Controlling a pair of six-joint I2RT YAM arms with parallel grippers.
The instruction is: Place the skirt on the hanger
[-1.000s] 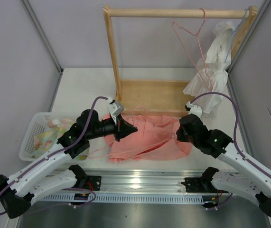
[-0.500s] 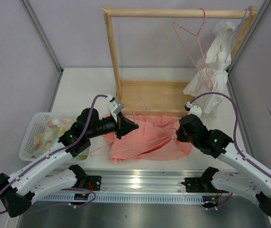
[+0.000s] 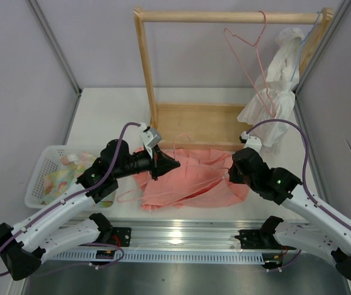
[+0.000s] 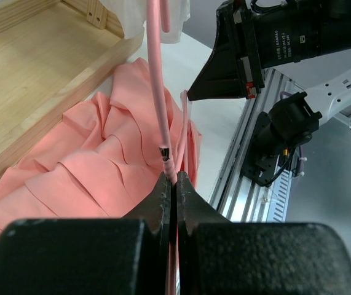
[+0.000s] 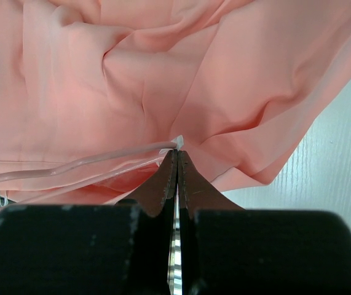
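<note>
Pink hanger [image 4: 158, 92] is pinched by left hand [image 4: 173, 178] and right hand [image 5: 176, 153], clear only in wrist views.

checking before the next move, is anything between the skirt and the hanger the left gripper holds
Nothing visible stands between them. The hanger runs right over the skirt, its wire clamped in the left gripper; the right gripper is shut at the skirt's other side. The wooden rack base sits beside the skirt, not between.

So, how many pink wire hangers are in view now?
2. The first pink hanger hangs on the wooden rail, beside the white garment. The second pink hanger lies over the salmon-pink skirt, pinched in the left gripper. A fold could hide another.
</note>
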